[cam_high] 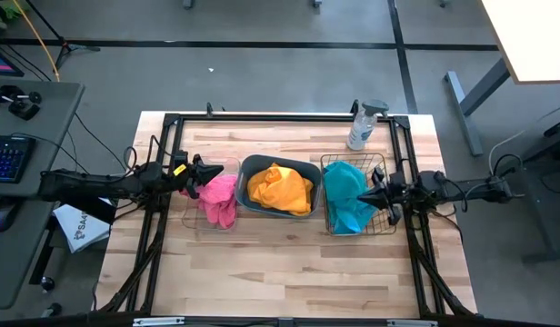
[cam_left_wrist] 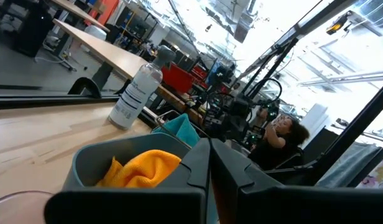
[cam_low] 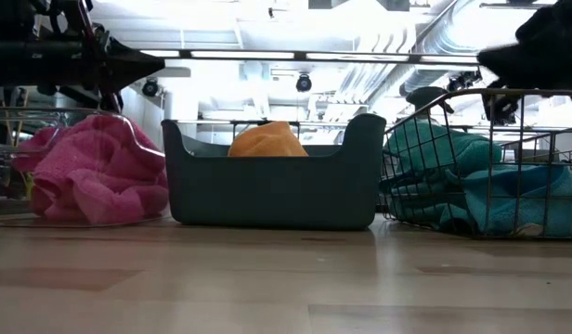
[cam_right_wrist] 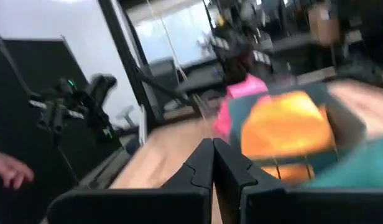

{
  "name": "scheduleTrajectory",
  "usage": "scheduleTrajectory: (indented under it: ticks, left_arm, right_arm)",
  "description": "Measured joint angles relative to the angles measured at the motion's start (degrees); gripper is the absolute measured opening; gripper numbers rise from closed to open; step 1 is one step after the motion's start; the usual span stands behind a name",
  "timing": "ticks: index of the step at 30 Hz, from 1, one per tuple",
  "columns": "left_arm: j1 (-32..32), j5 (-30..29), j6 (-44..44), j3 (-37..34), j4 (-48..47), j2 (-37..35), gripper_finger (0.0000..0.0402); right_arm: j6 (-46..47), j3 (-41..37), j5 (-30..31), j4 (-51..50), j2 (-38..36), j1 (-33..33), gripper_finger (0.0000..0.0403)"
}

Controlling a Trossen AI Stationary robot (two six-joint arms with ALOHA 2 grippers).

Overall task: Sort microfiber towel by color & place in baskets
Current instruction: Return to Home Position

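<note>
Fuzzy hot-pink towel (cam_high: 220,202), bunched in clear plastic box (cam_high: 195,222), lies below my left pincer (cam_high: 216,172), tips pressed together, empty. Orange-yellow towel (cam_high: 280,189) mounds in rounded teal tub (cam_high: 278,163) between both pincers. Turquoise towel (cam_high: 344,202) crumples in square wire-mesh basket (cam_high: 389,228) under my right pincer (cam_high: 360,195), likewise closed, empty.

Wooden table (cam_high: 289,272); clear box (cam_high: 231,166), teal tub (cam_low: 267,190), wire basket (cam_high: 386,221) in a row, spray bottle (cam_high: 362,127) near far edge

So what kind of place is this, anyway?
Probably a robotics lab or workshop: two dark robot arms at a framed wooden table, a computer keyboard on a desk beside it, and exposed ceiling ducts over a big open room.
</note>
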Motion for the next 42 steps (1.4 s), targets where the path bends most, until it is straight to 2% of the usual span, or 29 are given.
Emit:
scheduleTrajectory:
  ticks: [3, 25, 29, 38, 42]
  left_arm:
    - [0.00, 0.00, 0.00, 0.02, 0.00, 0.00, 0.0000]
    - [-0.04, 0.02, 0.00, 0.04, -1.09, -0.49, 0.0000]
    - [-0.04, 0.02, 0.00, 0.04, -5.04, -5.52, 0.0000]
    - [-0.05, 0.03, 0.00, 0.04, -16.37, -22.85, 0.0000]
    - [-0.71, -0.48, -0.04, -0.07, -13.54, -23.04, 0.0000]
  right_arm:
    - [2.09, 0.04, 1.00, -3.95, 0.53, 0.00, 0.0000]
    - [2.82, 0.09, 1.50, -3.45, 0.16, 0.00, 0.0000]
    - [3.02, 0.09, 1.47, -3.98, 0.42, 0.00, 0.0000]
    - [3.04, 0.09, 1.43, -4.09, 0.40, 0.00, 0.0000]
    - [3.04, 0.09, 1.39, -4.12, 0.42, 0.00, 0.0000]
